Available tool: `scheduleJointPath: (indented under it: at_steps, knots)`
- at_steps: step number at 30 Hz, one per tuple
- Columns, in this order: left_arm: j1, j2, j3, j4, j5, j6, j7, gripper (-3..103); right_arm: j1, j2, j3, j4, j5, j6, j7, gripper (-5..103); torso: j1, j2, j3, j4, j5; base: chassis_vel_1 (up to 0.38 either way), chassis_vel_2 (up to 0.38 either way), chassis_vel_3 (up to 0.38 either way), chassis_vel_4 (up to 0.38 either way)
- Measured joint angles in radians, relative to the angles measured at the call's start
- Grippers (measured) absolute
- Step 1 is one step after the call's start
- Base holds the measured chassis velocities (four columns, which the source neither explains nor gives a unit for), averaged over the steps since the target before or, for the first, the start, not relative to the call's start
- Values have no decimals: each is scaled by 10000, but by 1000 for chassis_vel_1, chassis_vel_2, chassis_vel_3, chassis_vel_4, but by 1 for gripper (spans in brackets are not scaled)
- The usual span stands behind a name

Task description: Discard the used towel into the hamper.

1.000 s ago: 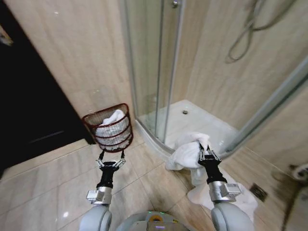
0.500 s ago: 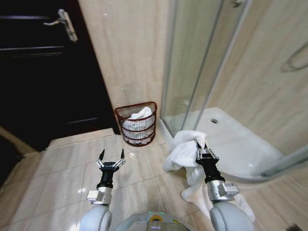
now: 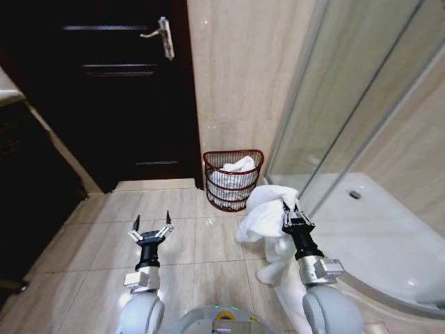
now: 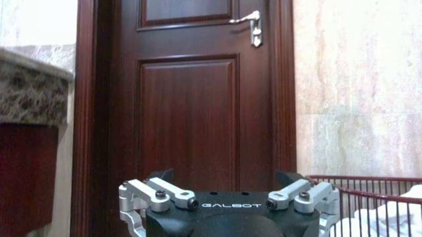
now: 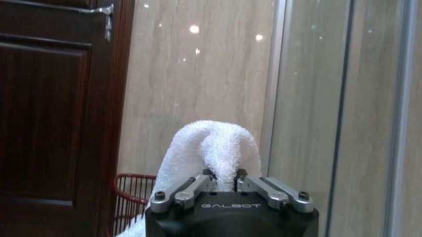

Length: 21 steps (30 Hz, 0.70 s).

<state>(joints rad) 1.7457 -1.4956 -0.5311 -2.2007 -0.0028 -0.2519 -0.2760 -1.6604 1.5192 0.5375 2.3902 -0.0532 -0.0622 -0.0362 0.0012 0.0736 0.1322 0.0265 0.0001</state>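
**While we turn, the hamper swings in ahead**

Since a second ago our whole head view has swept leftward, so we have turned; the things have not moved.

- Door (image 3: pixel 118 90): now fills the far left.
- Hamper (image 3: pixel 232 179): on the floor against the wall, now almost dead ahead, already holding white cloth.
- Towel (image 3: pixel 263 216): draped, pinched tight in our right gripper (image 3: pixel 295 221).
- Left gripper (image 3: pixel 150 233): spread wide, empty.

Drop-off looks near.

towel (image 3: pixel 263 212): soft, fluffy white terry cloth
hamper (image 3: pixel 232 180): red-brown wire mesh
door (image 4: pixel 191 98): glossy dark wood
floor (image 3: pixel 90 236): polished beige tile
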Motion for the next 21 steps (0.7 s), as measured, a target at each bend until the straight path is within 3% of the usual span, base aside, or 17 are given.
scheduleJointPath:
  at_steps: [8,21]
  knots:
    - [464,-102,38,-476,172,94,312,100,314,-116,25,219,193,-144,-44,12,63,331,280,2,0,0,0,0,0]
    - [778,-134,121,-1270,656,419,200,100,856,-305,191,429,766,-534,-104,12,193,857,677,3,0,0,0,0,0]
